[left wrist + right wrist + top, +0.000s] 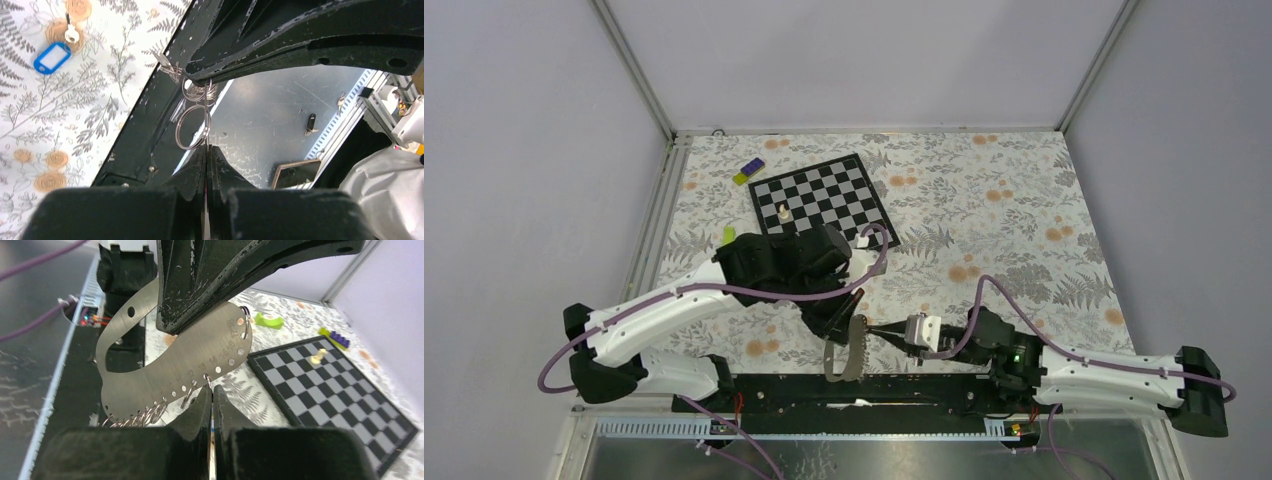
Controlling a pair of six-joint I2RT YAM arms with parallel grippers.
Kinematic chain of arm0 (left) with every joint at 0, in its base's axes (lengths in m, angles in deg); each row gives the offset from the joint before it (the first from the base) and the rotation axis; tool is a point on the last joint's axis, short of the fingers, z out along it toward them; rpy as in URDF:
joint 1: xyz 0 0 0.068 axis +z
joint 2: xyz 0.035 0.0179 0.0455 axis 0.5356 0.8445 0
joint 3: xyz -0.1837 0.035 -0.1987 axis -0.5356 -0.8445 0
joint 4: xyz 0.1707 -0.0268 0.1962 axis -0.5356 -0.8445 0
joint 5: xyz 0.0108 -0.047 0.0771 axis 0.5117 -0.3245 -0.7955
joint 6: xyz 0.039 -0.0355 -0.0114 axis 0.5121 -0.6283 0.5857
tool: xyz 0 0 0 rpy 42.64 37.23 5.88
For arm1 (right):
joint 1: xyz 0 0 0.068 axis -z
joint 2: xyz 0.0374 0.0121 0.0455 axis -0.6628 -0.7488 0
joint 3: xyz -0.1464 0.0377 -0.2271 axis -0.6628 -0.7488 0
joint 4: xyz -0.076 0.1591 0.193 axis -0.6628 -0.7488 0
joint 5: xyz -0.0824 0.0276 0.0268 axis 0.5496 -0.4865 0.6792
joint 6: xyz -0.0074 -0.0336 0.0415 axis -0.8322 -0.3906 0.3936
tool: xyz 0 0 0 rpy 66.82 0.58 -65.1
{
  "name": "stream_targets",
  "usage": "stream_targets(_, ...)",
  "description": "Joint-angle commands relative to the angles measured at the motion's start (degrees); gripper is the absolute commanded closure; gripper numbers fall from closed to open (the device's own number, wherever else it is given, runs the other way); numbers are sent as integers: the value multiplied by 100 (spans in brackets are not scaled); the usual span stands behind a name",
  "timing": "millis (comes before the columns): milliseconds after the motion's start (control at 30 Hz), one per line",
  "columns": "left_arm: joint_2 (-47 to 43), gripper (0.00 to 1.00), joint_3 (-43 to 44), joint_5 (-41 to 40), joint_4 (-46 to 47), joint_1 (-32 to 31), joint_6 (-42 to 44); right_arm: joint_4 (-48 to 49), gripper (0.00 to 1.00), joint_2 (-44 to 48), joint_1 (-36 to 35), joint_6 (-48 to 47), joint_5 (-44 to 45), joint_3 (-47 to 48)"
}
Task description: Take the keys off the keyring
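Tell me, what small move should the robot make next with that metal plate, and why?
Probably the left hand should open and let go while the right hand keeps hold: the left one seems shut on the steel plate, the right one on a small ring. The blue tag lies apart on the cloth.

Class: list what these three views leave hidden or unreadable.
- Right wrist: whether the right gripper pinches a ring; its fingertips hide the contact.
- Right wrist: the metal plate's lowest engraved numbers; too faint.
- Left wrist: whether anything joins blue tag and key; too small.
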Motion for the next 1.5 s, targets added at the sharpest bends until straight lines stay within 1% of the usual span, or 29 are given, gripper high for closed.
stream_targets(0, -257, 100, -309, 292, 770, -33, -95, -1177, 100, 490, -1, -1449, 368, 834)
stream_targets(133, -424, 100, -563, 437, 1369, -35, -9, -2183, 100, 685, -1, -2502, 308, 1421)
stream_targets(167, -474, 98, -629, 457, 1523, -34, 20, -2443, 100, 692, -1, -2723, 308, 1587)
stream_targets(233, -580, 91, -755, 468, 1816, -34, 75, -2974, 100, 665, -2, -3141, 308, 1936)
stream_targets(267, -646, 83, -841, 464, 1986, -34, 108, -3305, 100, 641, -1, -3356, 293, 2091)
stream_targets(333, -757, 72, -988, 463, 2369, -34, 154, -3789, 100, 603, -1, -3803, 272, 2397)
stream_targets(400, -902, 64, -1150, 473, 2718, -33, 182, -4227, 100, 588, -1, -4157, 228, 2641)
stream_targets(433, -963, 62, -1261, 495, 2885, -33, 199, -4362, 100, 587, -1, -4313, 210, 2736)
stream_targets(567, -1218, 59, -1454, 611, 3426, -34, 249, -4951, 100, 582, -3, -4802, 67, 3138)
stream_targets(633, -1414, 54, -1506, 668, 3646, -34, 260, -5143, 100, 593, -1, -4963, 20, 3321)
stream_targets(700, -1632, 45, -1534, 679, 3856, -33, 266, -5293, 100, 609, -2, -5175, -34, 3419)
stream_targets(733, -1759, 39, -1546, 682, 3964, -29, 267, -5319, 100, 615, -1, -5234, -31, 3464)
stream_targets(767, -1876, 34, -1567, 699, 4082, -33, 259, -5369, 100, 614, -1, -5305, -12, 3515)
stream_targets(867, -2281, 25, -1645, 689, 4507, -33, 218, -5559, 100, 581, -1, -5542, -61, 3717)
stream_targets(967, -2565, 23, -1693, 584, 4836, -25, 197, -5786, 100, 493, -1, -5729, -180, 3985)
stream_targets(1067, -2758, 23, -1739, 440, 5190, -25, 132, -5976, 100, 413, -5, -5886, -303, 4227)
stream_targets(1167, -2857, 25, -1782, 250, 5499, -25, 90, -6046, 100, 421, -1, -5958, -601, 4425)
stream_targets(1233, -2877, 27, -1805, 145, 5711, -26, 27, -5949, 100, 509, -1, -5983, -1008, 4483)
stream_targets(1333, -2889, 31, -1955, 144, 6225, -25, -150, -5658, 100, 625, -1, -5977, -1542, 4486)
stream_targets(1467, -2732, 35, -2068, 150, 6722, -29, -293, -5529, 100, 628, -1, -6018, -1919, 4530)
